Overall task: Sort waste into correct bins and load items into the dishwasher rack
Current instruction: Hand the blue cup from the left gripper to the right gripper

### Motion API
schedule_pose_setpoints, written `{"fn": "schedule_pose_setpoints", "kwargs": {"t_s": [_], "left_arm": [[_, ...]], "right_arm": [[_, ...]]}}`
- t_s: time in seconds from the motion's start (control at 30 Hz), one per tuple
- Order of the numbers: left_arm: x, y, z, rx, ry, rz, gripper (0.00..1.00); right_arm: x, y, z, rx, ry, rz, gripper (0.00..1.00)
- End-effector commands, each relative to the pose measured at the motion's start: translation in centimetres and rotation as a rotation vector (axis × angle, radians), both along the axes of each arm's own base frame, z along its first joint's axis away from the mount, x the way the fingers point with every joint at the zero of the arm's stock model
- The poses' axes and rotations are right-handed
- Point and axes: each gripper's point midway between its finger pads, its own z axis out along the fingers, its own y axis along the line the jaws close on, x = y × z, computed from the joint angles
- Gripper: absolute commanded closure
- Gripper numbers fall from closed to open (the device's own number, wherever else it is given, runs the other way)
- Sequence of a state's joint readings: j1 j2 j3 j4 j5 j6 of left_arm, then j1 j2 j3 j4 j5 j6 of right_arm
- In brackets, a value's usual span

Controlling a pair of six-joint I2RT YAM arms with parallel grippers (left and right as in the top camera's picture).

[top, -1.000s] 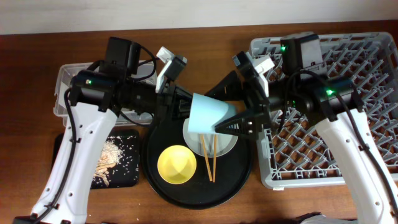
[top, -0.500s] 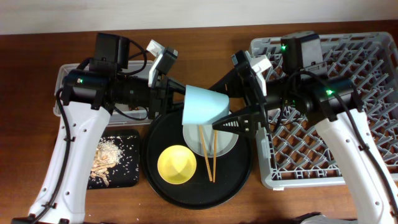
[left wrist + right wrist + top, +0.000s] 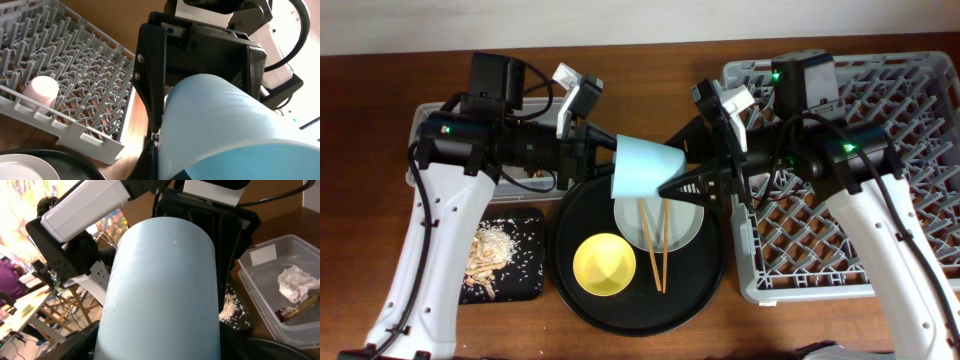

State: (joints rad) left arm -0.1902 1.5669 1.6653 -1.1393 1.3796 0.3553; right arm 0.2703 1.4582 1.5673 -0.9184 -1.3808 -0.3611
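The blue cup (image 3: 645, 170) hangs on its side above the round black tray, rim towards my left gripper (image 3: 600, 162). My left gripper is shut on the cup's rim (image 3: 220, 150). My right gripper (image 3: 682, 185) is open, with its fingers on either side of the cup's body (image 3: 165, 290). Below lie the grey-green plate (image 3: 682, 228), the chopsticks (image 3: 655, 258) and the yellow bowl (image 3: 603, 264). The pink cup (image 3: 42, 92) stands in the grey dishwasher rack (image 3: 910, 120). The clear tub (image 3: 265, 287) holds the paper wad (image 3: 297, 282) and the wrapper (image 3: 292, 311).
The large round black tray (image 3: 640, 305) sits between the arms at the front. The small black tray (image 3: 520, 285) at the front left holds beige food scraps (image 3: 490, 255). The clear tub (image 3: 425, 135) lies behind my left arm.
My left arm has drawn back to the left with the blue cup, which has levelled out. The cup has slid left between the right gripper's fingers. The right arm has barely moved.
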Motion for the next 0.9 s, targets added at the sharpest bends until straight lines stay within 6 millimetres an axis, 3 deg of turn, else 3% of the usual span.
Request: {"fn": "schedule_pose_setpoints", "kwargs": {"t_s": [0.0, 0.17, 0.3, 0.53, 0.67, 0.87], "left_arm": [[-0.8, -0.1, 1.0, -0.026, -0.017, -0.018, 1.00], [-0.8, -0.1, 1.0, -0.025, -0.016, -0.018, 1.00], [-0.8, -0.1, 1.0, -0.025, -0.017, -0.017, 1.00], [-0.6, -0.1, 0.7, -0.010, -0.020, -0.008, 1.00], [-0.6, -0.1, 0.7, -0.010, -0.020, -0.008, 1.00], [-0.5, -0.1, 0.8, -0.012, -0.027, -0.008, 1.00]], "right_arm": [[-0.6, 0.8, -0.1, -0.003, 0.004, 0.030, 0.28], [-0.5, 1.2, -0.1, -0.005, -0.023, 0.032, 0.34], [-0.2, 1.3, 0.3, 0.009, -0.063, 0.031, 0.32], [0.5, 1.5, 1.3, 0.012, 0.050, 0.005, 0.32], [0.6, 1.5, 1.4, 0.015, 0.040, 0.006, 0.26], [0.5, 1.5, 1.3, 0.014, 0.043, 0.005, 0.31]]}}
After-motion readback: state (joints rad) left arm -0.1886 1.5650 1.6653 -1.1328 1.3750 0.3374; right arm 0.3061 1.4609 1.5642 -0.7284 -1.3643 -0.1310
